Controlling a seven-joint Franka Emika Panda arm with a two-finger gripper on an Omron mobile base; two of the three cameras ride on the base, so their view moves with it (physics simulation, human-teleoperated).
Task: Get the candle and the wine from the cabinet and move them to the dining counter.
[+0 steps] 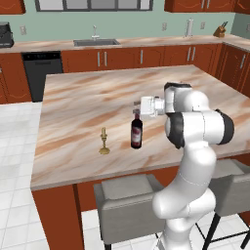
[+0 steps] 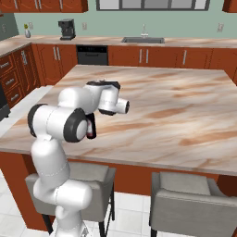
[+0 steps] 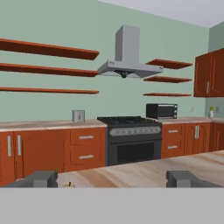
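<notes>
The wine point(image 1: 136, 132), a dark bottle with a maroon neck and a pale label, stands upright on the dining counter point(image 1: 83, 102) near its front edge. The candle point(image 1: 103, 141) in its brass holder stands just to the bottle's left, apart from it. My gripper point(image 1: 136, 108) hangs right at the bottle's top, pointing left, open and holding nothing. The hand view has its fingertips point(image 3: 42, 178) set wide apart over the counter top point(image 3: 144, 170), facing the cabinet point(image 3: 48, 50) of open wooden shelves on the far wall. In the right base view my arm hides part of the wine point(image 2: 91, 128).
Grey stools point(image 1: 128, 200) stand under the counter's front edge beside my base. A stove point(image 3: 133, 140) with a range hood point(image 3: 127, 65), a microwave point(image 3: 161, 110) and door cabinets line the far wall. The wall counter with the sink point(image 1: 95, 42) runs behind the island.
</notes>
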